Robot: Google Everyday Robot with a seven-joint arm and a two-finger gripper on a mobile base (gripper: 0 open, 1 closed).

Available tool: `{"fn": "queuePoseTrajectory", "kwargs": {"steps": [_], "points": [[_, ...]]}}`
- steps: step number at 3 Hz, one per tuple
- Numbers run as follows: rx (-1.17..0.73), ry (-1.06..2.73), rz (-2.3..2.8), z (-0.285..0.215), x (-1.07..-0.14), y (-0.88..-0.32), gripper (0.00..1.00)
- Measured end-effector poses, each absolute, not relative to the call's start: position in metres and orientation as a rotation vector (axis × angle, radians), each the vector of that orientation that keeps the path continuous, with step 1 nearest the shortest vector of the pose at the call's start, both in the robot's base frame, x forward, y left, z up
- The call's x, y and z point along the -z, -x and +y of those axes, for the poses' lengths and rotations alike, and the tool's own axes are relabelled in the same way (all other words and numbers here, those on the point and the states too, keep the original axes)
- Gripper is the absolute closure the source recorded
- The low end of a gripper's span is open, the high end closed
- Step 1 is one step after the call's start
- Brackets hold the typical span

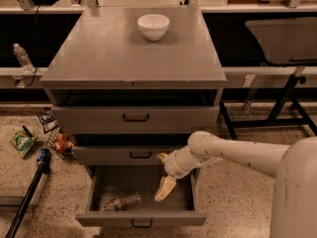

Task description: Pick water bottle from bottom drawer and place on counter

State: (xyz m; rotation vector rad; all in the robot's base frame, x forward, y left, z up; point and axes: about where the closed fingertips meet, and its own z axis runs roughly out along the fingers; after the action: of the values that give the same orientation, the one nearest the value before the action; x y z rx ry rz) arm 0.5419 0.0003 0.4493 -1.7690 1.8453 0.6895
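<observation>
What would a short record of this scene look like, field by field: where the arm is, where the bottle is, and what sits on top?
bottom drawer: pulled open
water bottle: lying on its side in the drawer's left front part
gripper: over the open drawer, right of the bottle, not touching it
counter: holds a white bowl near its back edge
task state: bottle not yet picked

cream gripper (165,182) over grey bottom drawer (141,217), white bowl (153,26)

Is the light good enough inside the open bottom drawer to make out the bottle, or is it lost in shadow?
Camera view: dim warm light; the bottom drawer floor is shaded, yet the water bottle shows as a faint glint, lying down at front left. The gripper hangs pale and distinct right of it. The counter is evenly lit.
</observation>
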Motion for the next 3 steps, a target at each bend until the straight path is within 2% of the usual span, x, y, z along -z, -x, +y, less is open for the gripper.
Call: {"fn": "queuePoseTrajectory", "kwargs": {"steps": [2, 3], "points": [[-0.745, 1.723, 1.842, 0.010, -0.422, -0.545, 0.00], [-0.841, 1.654, 1.821, 0.043, -0.334, -0.559, 0.00]]}}
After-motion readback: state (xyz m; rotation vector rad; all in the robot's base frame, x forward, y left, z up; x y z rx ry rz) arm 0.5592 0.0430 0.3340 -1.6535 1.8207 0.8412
